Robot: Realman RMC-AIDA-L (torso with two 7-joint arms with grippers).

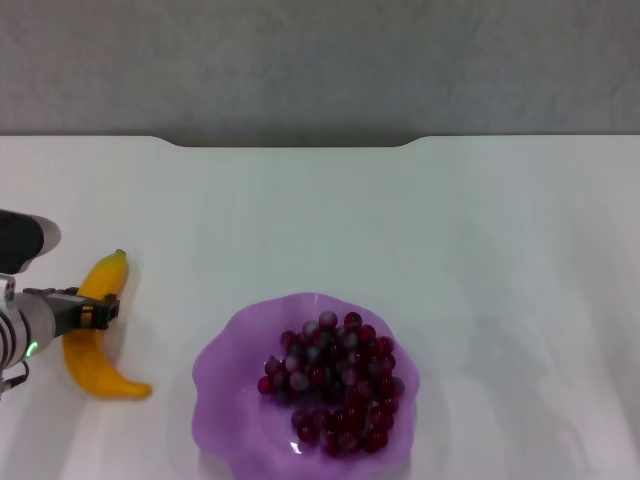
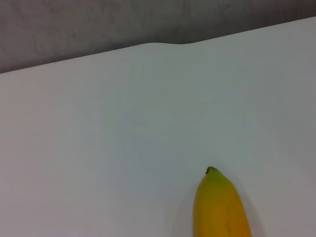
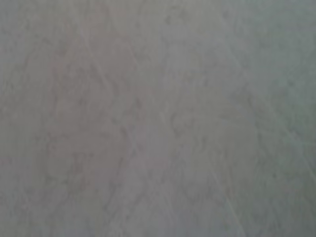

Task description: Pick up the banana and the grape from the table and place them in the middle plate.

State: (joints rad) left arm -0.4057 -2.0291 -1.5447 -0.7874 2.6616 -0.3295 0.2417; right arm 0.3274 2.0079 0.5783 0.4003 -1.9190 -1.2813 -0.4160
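The yellow-orange banana lies on the white table at the left, its green tip pointing away from me. My left gripper comes in from the left edge and sits over the banana's middle. In the left wrist view only the banana's tip end shows on the tabletop. The grape, a dark red-purple bunch, lies inside the purple scalloped middle plate at the near centre. My right gripper is out of view.
The table's far edge has a shallow notch, with a grey wall behind it. The right wrist view shows only a blurred grey surface.
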